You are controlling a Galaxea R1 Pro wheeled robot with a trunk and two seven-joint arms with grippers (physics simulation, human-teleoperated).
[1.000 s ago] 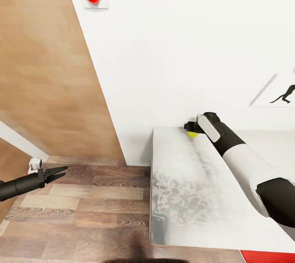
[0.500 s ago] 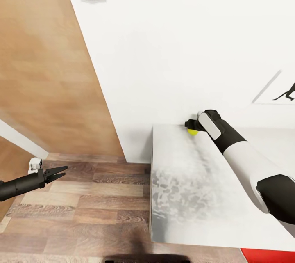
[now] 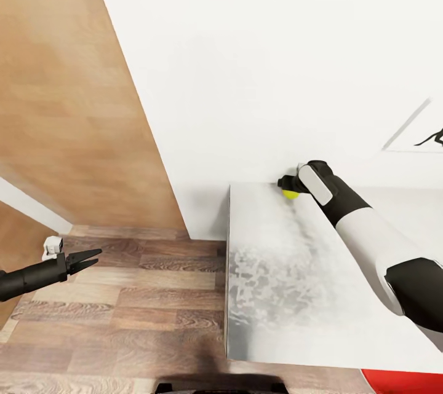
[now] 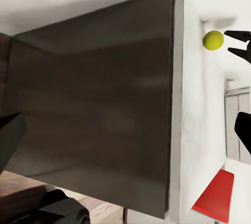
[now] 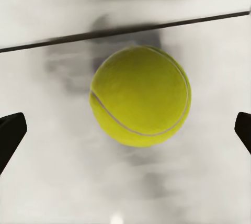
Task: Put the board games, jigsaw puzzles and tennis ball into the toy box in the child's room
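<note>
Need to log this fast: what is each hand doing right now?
Left hand: open, empty, out over the floor.
Right hand: open just above the tennis ball, not gripping it yet.

A white table (image 3: 295,283) stands against a white wall, its near end over a wood-plank floor (image 3: 123,302). A yellow-green tennis ball (image 3: 290,193) rests on the tabletop at the far edge, close to the wall.
</note>
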